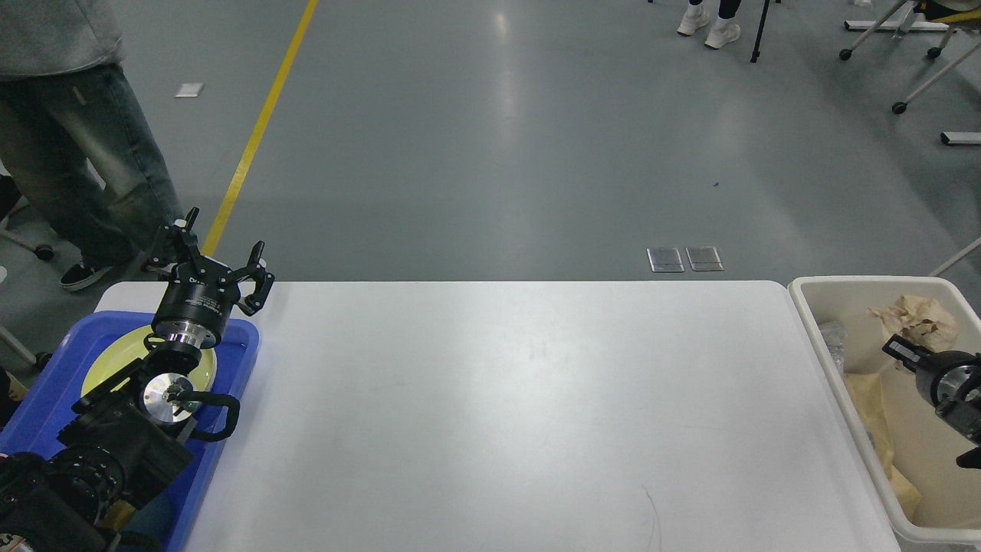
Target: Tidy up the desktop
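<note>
The white desktop (521, 399) lies bare across the middle of the view. My left gripper (217, 257) hangs open and empty over the table's far left corner, above the blue tray (38, 414). My right gripper (898, 349) is over the beige bin (814, 337) at the right edge. A crumpled brown paper ball (917, 320) sits just beyond its tip inside the bin. Only one dark finger shows, so the grip on the ball is unclear.
The blue tray holds a yellow-green plate (107, 356). More brown paper (874, 414) lies in the bin. A person in jeans (69, 169) stands beyond the table's left corner. Chair legs and another person's feet are far off on the grey floor.
</note>
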Action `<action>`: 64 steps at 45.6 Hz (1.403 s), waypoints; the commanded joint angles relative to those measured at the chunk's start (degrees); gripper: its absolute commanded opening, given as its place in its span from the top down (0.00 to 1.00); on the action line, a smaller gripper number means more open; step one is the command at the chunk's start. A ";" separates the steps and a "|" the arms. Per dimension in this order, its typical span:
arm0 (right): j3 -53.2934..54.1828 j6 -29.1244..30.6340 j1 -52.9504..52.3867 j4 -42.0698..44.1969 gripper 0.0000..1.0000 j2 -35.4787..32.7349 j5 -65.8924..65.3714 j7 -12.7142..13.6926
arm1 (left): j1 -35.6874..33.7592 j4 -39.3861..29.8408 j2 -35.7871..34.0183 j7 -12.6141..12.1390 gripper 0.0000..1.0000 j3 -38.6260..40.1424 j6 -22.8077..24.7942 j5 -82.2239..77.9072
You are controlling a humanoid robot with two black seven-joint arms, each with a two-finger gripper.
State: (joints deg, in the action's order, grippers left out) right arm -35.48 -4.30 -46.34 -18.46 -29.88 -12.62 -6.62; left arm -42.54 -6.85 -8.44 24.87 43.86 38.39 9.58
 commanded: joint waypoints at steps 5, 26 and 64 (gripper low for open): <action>-0.20 -0.01 0.55 0.01 0.00 0.00 0.05 0.03 | 0.00 0.00 0.01 0.00 0.04 0.00 -0.07 0.00; 0.50 0.96 -15.87 -11.93 0.00 1.06 0.05 0.38 | -0.09 0.00 0.01 0.00 0.04 0.00 0.02 0.00; 59.99 0.87 -12.73 -23.28 0.00 6.41 7.78 0.20 | 0.00 0.00 0.01 0.00 0.04 0.00 -0.16 0.00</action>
State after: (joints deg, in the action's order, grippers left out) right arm 18.19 -3.53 -61.65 -41.26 -24.51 -5.55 -6.34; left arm -42.53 -6.85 -8.46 24.87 43.86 38.24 9.58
